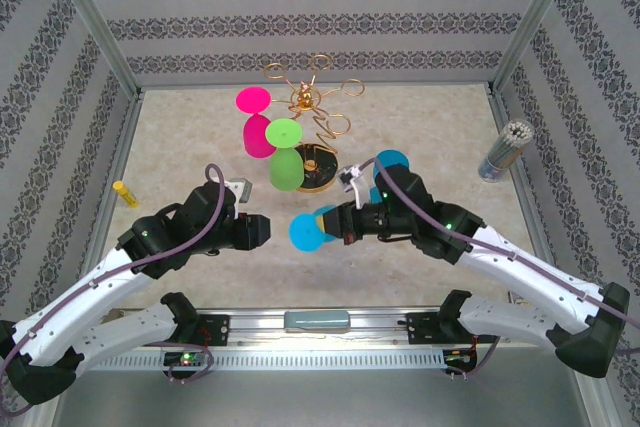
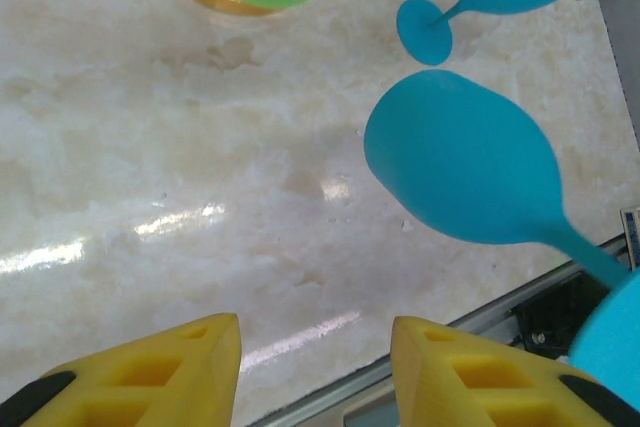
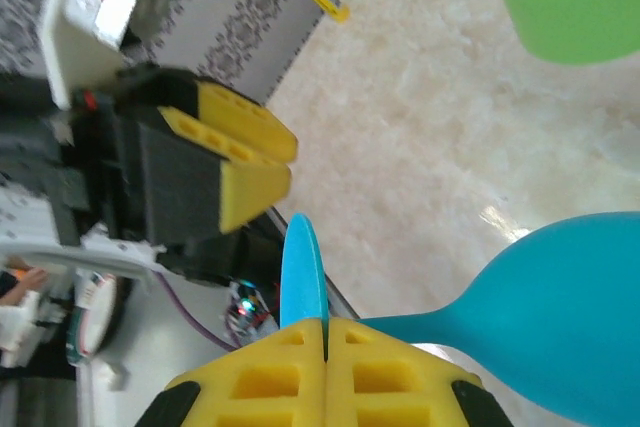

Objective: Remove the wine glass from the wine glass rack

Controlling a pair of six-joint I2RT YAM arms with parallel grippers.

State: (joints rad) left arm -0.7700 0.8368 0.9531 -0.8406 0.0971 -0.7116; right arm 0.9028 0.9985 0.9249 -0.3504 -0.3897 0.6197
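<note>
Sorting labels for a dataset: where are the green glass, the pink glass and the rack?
green glass [image 1: 286, 169]: top view, on its bowl.
pink glass [image 1: 258, 136]: top view, on its bowl.
rack [image 1: 322, 160]: top view, on its round base.

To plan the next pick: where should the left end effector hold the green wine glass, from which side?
Probably its stem, between foot and bowl, from the near side: the green wine glass hangs foot-up, its bowl is wide, the rack stands behind.

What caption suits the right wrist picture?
Right gripper pinching a blue wine glass by its stem over the table.
</note>
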